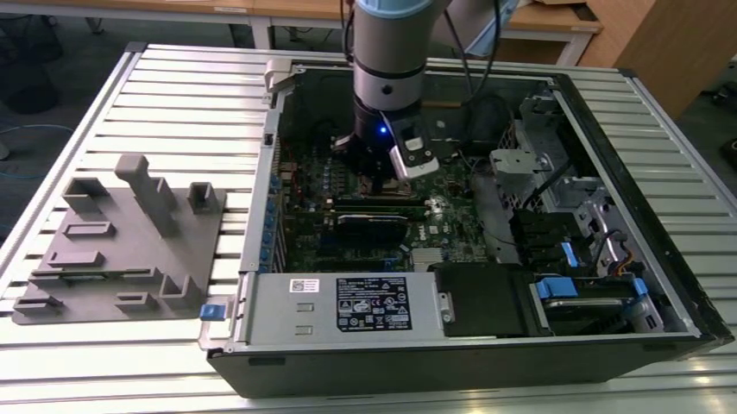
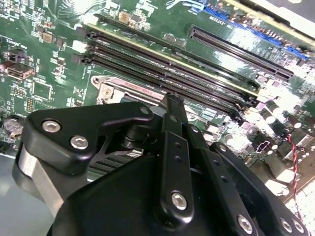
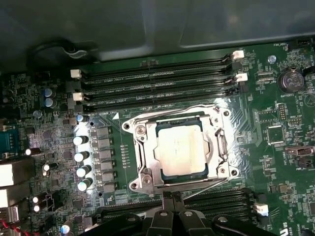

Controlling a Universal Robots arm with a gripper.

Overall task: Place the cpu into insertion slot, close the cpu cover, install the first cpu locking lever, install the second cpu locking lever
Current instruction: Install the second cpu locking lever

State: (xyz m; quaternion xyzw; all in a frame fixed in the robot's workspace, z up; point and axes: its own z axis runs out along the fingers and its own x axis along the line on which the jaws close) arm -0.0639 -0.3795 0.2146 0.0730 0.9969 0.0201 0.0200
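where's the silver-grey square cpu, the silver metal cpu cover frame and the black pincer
silver-grey square cpu (image 3: 179, 150), first wrist view, top's middle
silver metal cpu cover frame (image 3: 146, 150), first wrist view, side bar
black pincer (image 3: 173, 195), first wrist view, fingertips

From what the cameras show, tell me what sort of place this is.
Most likely a robotics lab or workshop bench: an open computer case lies on a slatted metal table, a grey parts holder sits beside it, and wooden desks stand behind.

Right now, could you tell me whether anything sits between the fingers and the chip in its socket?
Nothing visible does. In the first wrist view the chip lies in the socket with the metal cover framing it, and the fingers sit just off the cover's near edge, with bare board and a thin lever wire there.
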